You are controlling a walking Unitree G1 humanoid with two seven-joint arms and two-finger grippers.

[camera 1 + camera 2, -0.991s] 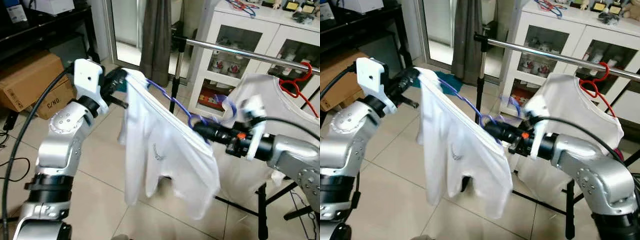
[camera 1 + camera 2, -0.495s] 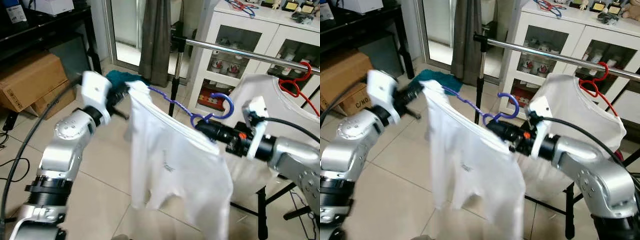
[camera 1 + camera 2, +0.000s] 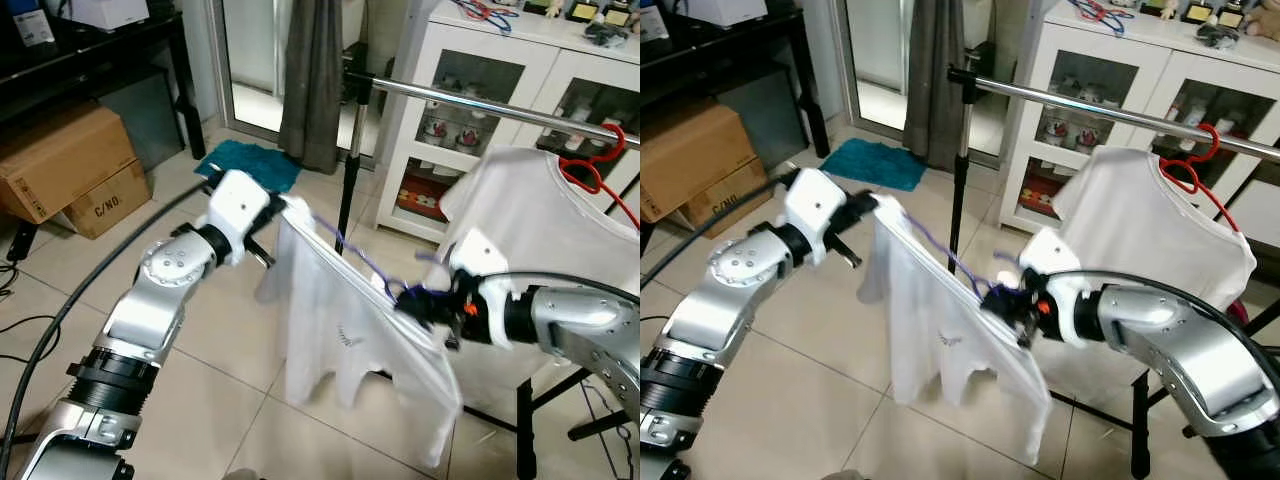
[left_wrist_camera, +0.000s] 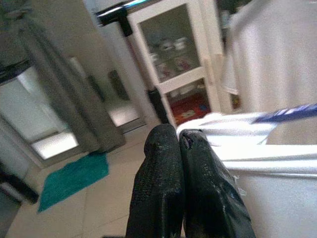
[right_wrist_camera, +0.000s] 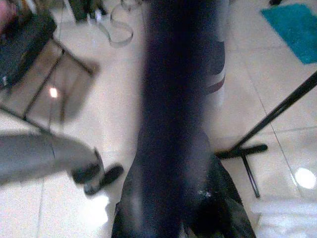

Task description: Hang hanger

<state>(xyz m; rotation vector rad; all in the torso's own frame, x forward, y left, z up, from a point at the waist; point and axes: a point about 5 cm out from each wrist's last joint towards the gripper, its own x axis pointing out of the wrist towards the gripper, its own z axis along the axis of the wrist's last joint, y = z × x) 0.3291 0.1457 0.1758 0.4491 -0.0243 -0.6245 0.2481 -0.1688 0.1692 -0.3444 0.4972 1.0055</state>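
Floor: we see pale tiles (image 3: 200, 350) and a teal mat (image 3: 245, 163).
Furniture: we see a white glass-door cabinet (image 3: 500, 110) and cardboard boxes (image 3: 65, 165).
Curtain: we see grey drape (image 3: 312, 80).

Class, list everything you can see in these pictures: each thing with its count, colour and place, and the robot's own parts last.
Shirt on hanger: one, white, held between the two grippers.
Hanger: one, blue, inside that shirt.
Clothes rail: one, silver, behind the arms.
Hung shirt: one, white, on the rail.
Red hanger: one, carrying the hung shirt.
Cabinet: one, white, behind the rail.
Mat: one, teal, on the floor.
Cardboard boxes: two, brown, left.
Curtain: one, grey, by the door.
Left gripper: black, pinching the shirt's edge.
Right gripper: black, at the hanger's hook end.
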